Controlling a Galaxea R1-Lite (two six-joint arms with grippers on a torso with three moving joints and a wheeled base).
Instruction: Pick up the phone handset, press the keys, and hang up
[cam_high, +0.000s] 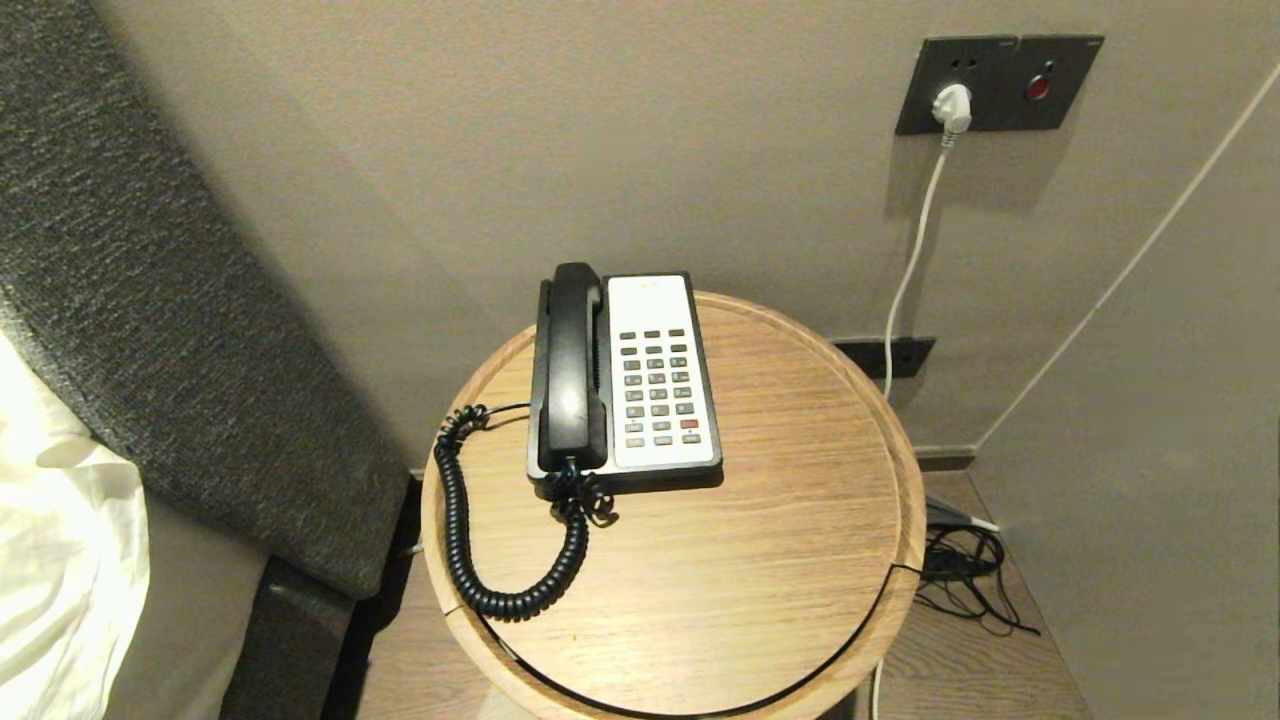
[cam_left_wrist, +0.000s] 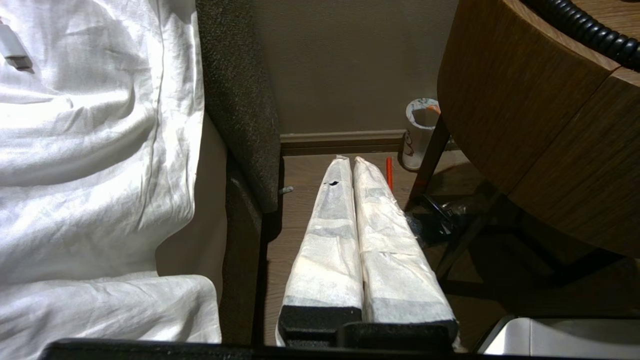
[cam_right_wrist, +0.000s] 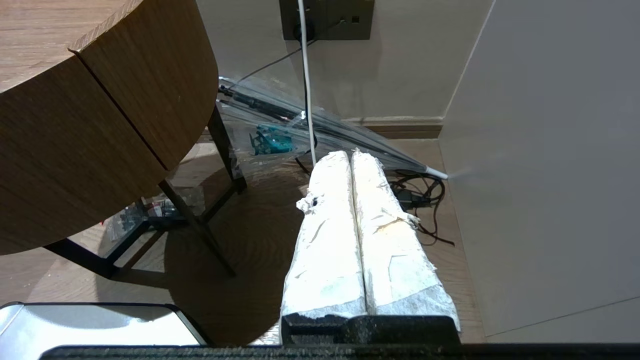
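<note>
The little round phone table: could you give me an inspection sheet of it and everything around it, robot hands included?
Surface: round wooden table with a raised rim, against the wall.
Job's things: phone handset resting in its cradle on the phone base, left of the keypad.
Clutter: paper cup and orange pen on the floor under the table.
Grippers: left gripper shut, empty, low beside the bed; right gripper shut, empty, low beside the table.
Cables: coiled cord looping on the tabletop near its left edge; white cable plugged into the wall socket; black wires tangled on the floor.
Surroundings: bed with white sheet, grey headboard, beige walls.
</note>
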